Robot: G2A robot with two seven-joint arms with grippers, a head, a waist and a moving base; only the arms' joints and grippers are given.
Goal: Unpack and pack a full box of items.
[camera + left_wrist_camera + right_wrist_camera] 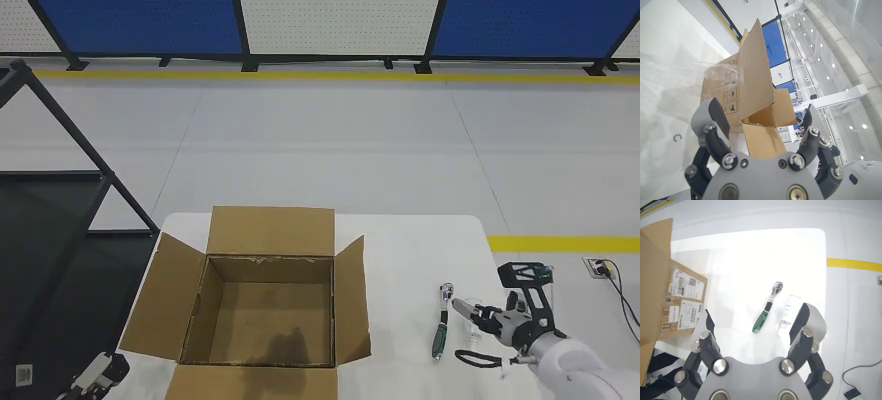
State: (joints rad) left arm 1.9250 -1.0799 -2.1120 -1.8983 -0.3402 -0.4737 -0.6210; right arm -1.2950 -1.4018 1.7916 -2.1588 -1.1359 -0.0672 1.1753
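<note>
The right gripper (755, 309), wide open and empty, hangs by the ratchet wrench (767, 308) and partly hides a white bottle (788, 309). The left gripper (762, 103), also open and empty, faces the cardboard box (753, 75).

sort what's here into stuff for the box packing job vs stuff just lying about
For the job: cardboard box, ratchet wrench, white bottle.
Just lying about: floor socket, black frame.

Brown box (270, 231), green-and-black-handled ratchet (441, 322), white table (420, 265).
</note>
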